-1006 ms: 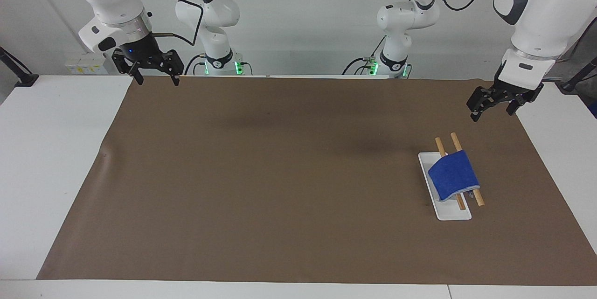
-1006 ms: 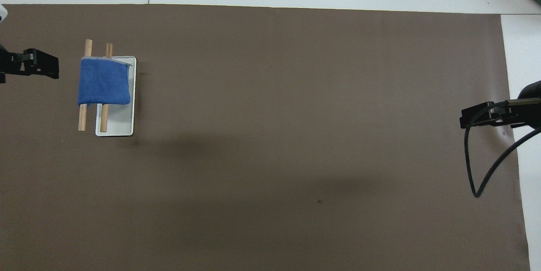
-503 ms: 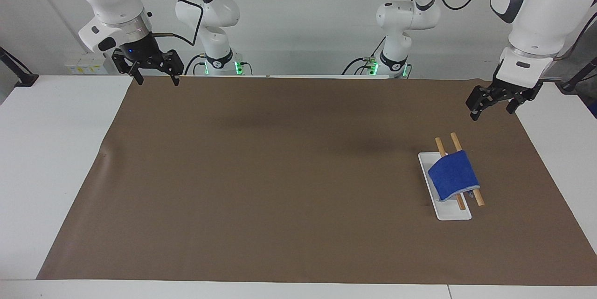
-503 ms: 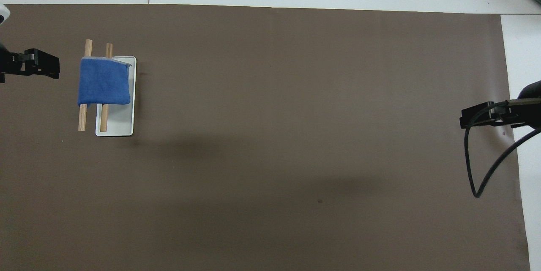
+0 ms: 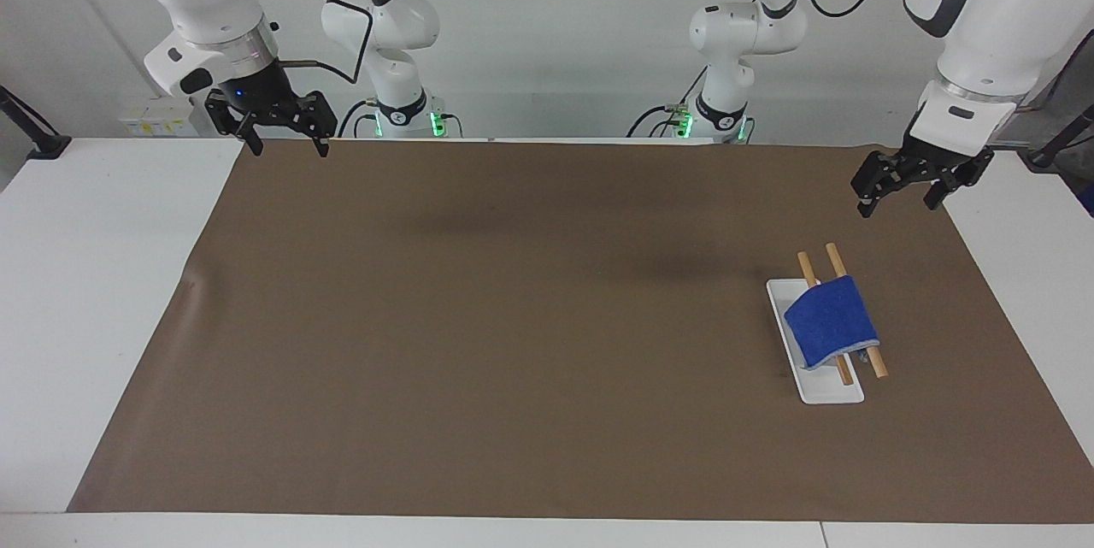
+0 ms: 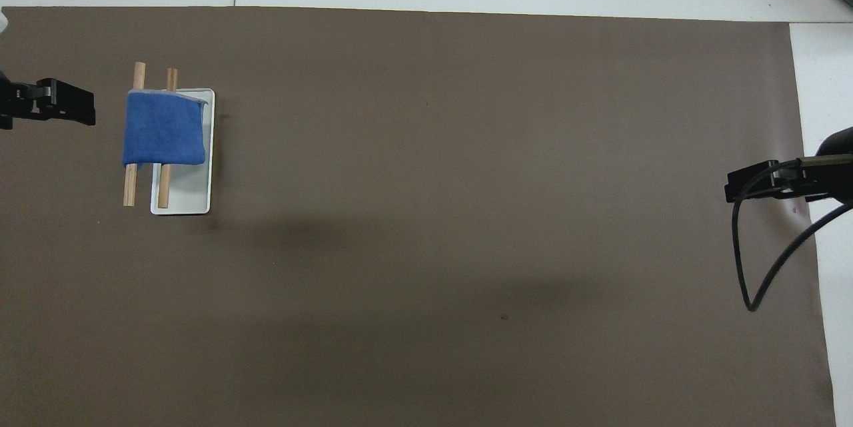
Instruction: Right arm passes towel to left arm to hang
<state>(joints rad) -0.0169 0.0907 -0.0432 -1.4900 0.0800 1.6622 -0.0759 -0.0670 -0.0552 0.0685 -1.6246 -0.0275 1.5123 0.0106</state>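
The blue towel hangs draped over two wooden bars that rest across a white tray at the left arm's end of the table. It also shows in the overhead view, on the bars and tray. My left gripper is open and empty, raised over the mat beside the rack, apart from the towel; it shows at the overhead view's edge. My right gripper, with the blue light, is open and empty and waits over the mat's corner at its own end.
A brown mat covers most of the white table. A black cable loops down from the right gripper over the mat's edge. Both arm bases stand at the table's robot edge.
My left gripper has drifted slightly up and away from the rack. The towel, the rack and the right arm have not moved.
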